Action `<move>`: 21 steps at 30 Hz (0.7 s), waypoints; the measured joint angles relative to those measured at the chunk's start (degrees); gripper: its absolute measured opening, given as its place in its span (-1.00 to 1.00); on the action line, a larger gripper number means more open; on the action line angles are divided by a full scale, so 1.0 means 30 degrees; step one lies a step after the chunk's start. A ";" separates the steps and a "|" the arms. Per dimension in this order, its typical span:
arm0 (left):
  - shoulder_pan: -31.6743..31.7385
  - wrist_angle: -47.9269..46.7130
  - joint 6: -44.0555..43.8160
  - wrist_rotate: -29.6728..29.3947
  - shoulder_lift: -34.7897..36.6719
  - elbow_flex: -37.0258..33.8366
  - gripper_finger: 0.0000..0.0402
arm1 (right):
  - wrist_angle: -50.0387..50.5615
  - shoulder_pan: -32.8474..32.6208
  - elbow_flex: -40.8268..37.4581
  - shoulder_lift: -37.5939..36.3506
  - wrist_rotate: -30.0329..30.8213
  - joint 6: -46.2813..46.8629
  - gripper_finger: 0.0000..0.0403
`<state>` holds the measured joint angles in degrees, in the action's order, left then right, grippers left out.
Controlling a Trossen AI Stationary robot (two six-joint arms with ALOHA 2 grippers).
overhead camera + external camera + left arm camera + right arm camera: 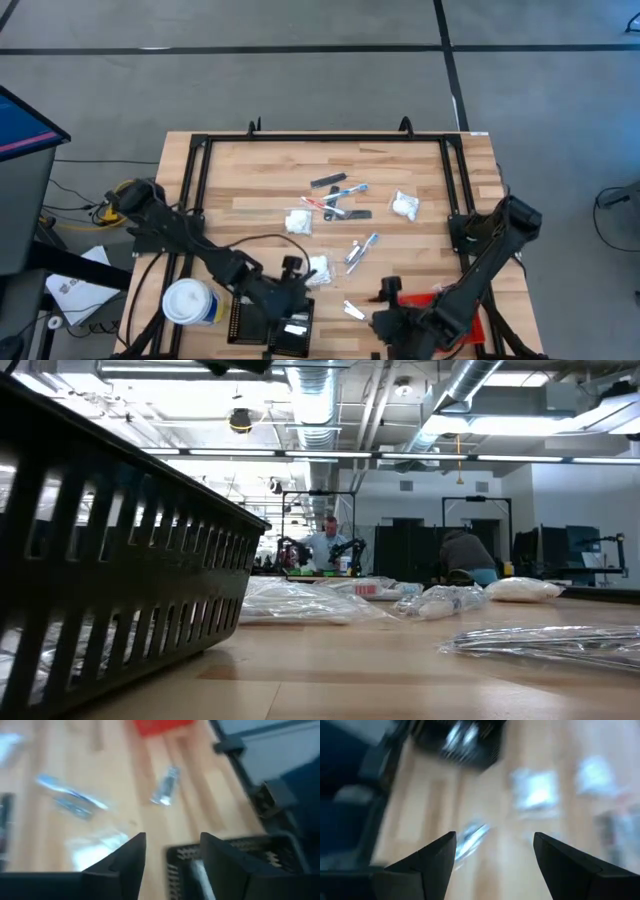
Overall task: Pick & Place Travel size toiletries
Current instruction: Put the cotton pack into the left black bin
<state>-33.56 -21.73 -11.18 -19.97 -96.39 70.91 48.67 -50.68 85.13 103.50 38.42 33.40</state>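
The toiletries lie scattered on the wooden table [420,160]: white puffy packets [405,206] [298,222] [318,268], a dark grey bar [328,181], blue and red sticks [345,192] and a silvery sachet [353,310]. My left gripper [300,300] [172,855] is open above the far right corner of the black tray [280,325] [235,852], which holds a white item [200,875]. My right gripper [378,320] [495,855] is open near the table's near edge. It points left, with the sachet [470,837] lying ahead of its fingers.
A white-topped canister [190,303] stands left of the black tray. A red tray [450,310] [160,726] lies under the right arm. In the low view the black tray's ribbed wall [120,580] fills the left. People work at tables in the room behind.
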 joint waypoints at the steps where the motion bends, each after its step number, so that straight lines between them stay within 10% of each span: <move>1: 0.0190 -0.0027 0.0229 -0.0347 0.0106 0.0000 -0.14 | -0.0020 -0.0124 -0.0153 -0.0364 0.1115 -0.0123 0.29; 8: 0.1939 0.0054 0.0788 -0.0670 0.0143 -0.0467 -0.19 | -0.5116 0.0312 -0.3699 -0.3909 0.2297 -0.3417 0.29; 15: 0.2816 0.0058 0.0725 -0.0653 0.0136 -0.1381 -0.18 | -1.6094 0.2853 -0.9906 -0.7849 -0.4984 -0.9064 0.29; 21: 0.3917 0.0011 -0.0720 -0.1898 0.0727 -0.2395 -0.23 | -1.7392 0.6181 -1.1615 -1.1243 -0.6323 -0.9113 0.29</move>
<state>-21.81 -21.70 -13.34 -25.66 -94.21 63.73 -3.51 -32.13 50.28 69.77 19.45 6.07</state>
